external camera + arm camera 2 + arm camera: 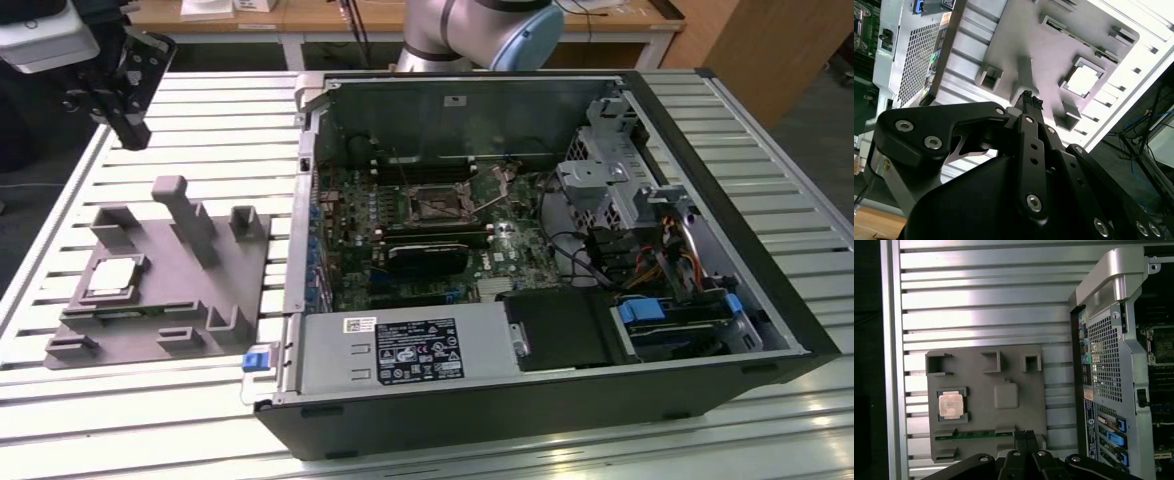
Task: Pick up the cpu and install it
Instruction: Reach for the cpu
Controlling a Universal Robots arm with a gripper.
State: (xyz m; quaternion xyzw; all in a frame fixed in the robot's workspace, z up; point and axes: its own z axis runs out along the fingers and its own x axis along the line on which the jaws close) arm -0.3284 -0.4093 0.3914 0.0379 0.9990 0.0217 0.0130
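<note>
- The end effector [134, 140] hangs in the air over the slatted worktop [214, 120], at the exterior view's left, and touches nothing.
- In both wrist views its fingertips [1025, 433] are pressed together with nothing between them.
- The cpu [114, 278] lies flat in a square recess of the grey holder [167, 290], pale metal top up, well apart from the end effector.
- In the first wrist view the cpu [951, 405] sits near one edge of the holder [1019, 425], and a green strip [976, 435] lies in a slot beside it.
- The holder rests on the worktop just beside the open case [534, 410], on the exterior view's left of it.
- Inside the case the socket [434, 205] sits on the board [514, 255], well apart from the cpu.
</note>
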